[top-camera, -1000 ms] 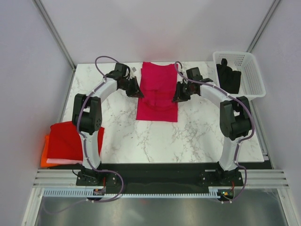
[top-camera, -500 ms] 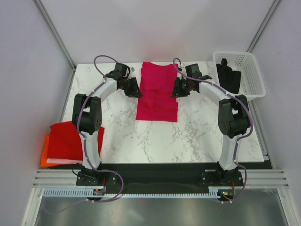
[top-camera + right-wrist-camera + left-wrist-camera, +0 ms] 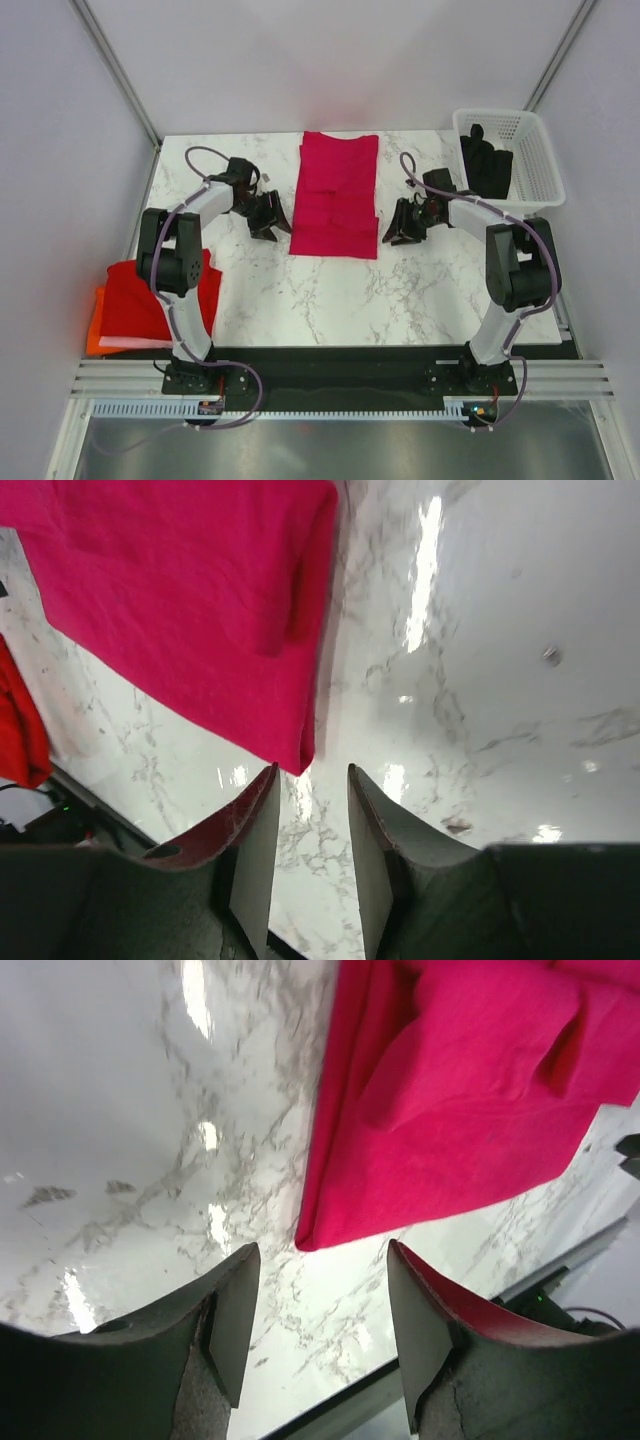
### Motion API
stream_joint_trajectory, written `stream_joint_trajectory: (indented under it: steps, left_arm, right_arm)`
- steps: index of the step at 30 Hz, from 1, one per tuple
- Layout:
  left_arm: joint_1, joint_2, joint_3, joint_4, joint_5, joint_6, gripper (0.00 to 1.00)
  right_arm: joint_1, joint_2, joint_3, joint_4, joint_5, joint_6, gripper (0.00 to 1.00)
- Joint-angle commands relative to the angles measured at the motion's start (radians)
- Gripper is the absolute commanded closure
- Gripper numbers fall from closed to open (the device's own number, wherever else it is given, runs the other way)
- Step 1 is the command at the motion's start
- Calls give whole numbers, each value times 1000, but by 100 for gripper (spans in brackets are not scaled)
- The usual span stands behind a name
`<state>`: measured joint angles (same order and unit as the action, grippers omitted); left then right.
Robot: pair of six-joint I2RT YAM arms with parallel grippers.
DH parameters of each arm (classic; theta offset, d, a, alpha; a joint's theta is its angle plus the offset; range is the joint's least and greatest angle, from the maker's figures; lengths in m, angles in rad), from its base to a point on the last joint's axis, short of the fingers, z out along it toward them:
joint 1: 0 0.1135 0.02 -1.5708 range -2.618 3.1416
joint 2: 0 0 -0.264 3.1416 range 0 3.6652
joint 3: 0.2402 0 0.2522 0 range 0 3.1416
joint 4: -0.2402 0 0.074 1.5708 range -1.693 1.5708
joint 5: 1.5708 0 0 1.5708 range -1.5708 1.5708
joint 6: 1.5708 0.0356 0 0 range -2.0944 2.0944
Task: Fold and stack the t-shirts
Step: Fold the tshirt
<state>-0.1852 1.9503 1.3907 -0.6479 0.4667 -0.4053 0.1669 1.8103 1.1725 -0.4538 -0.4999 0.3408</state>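
Marble worktop [image 3: 300, 290], crimson t-shirt [image 3: 337, 195] folded at the far edge. Left gripper [image 3: 270, 222] and right gripper [image 3: 402, 230] flank it, jaws apart, empty.

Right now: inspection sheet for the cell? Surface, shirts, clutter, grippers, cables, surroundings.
Surface: white marbled table, glare patches.
Job's things: crimson t-shirt folded into a long strip, centre-far; red t-shirt folded on an orange t-shirt at the near-left edge.
Clutter: white basket far right, dark items inside.
Grippers: left gripper open, empty, beside the strip's near-left corner; right gripper open, empty, beside its near-right corner.
Cables: purple cables looped along both arms, clear of the cloth.
Surroundings: plain walls, metal frame posts; nothing else seen.
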Motion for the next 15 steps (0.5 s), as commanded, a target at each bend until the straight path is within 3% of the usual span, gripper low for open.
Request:
stream_joint_trajectory:
  steps: [1, 6, 15]
  left_arm:
    - [0, -10, -56, 8, 130, -32, 40]
    - [0, 18, -91, 36, 165, -63, 43]
    - [-8, 44, -113, 67, 174, -87, 44]
  right_arm:
    - [6, -9, -88, 81, -141, 133, 58]
    - [6, 32, -125, 164, -187, 234, 57]
    - [16, 72, -134, 172, -190, 256, 53]
